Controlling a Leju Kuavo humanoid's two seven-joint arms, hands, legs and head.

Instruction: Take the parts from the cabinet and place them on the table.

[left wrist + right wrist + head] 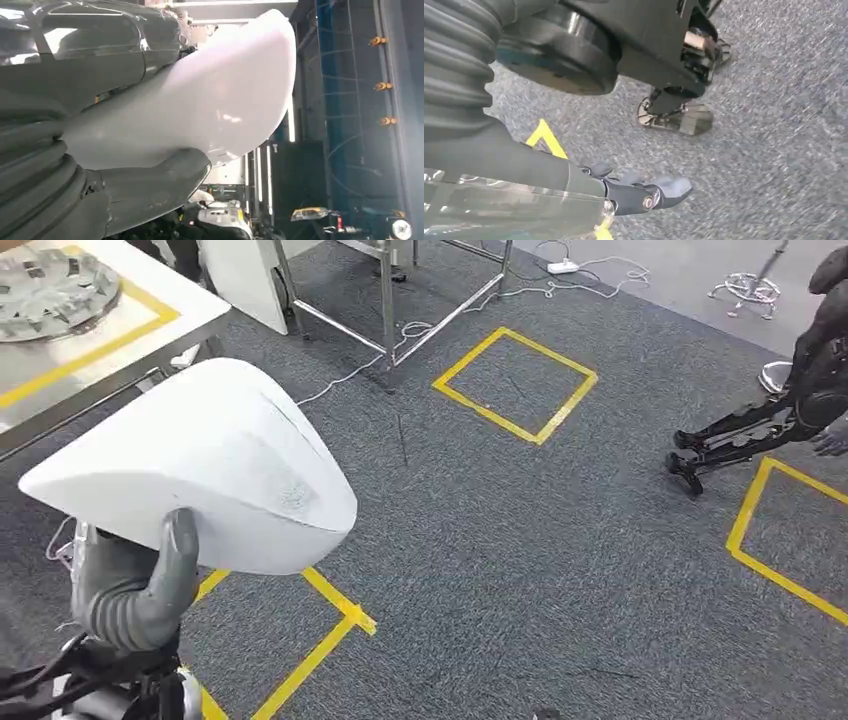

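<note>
over grey carpet (520, 570) taped in yellow squares (515, 383), the left hand (135, 590) grips a white part (200, 465).

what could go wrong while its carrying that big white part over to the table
The large smooth white shell part is far wider than the left hand gripping one edge, so it might slip or tip. It also blocks the head view toward the white table with yellow tape; white cables on the carpet could snag a foot.

left hand (135, 585) holding white part (200, 465), grey carpet (520, 570)
</note>
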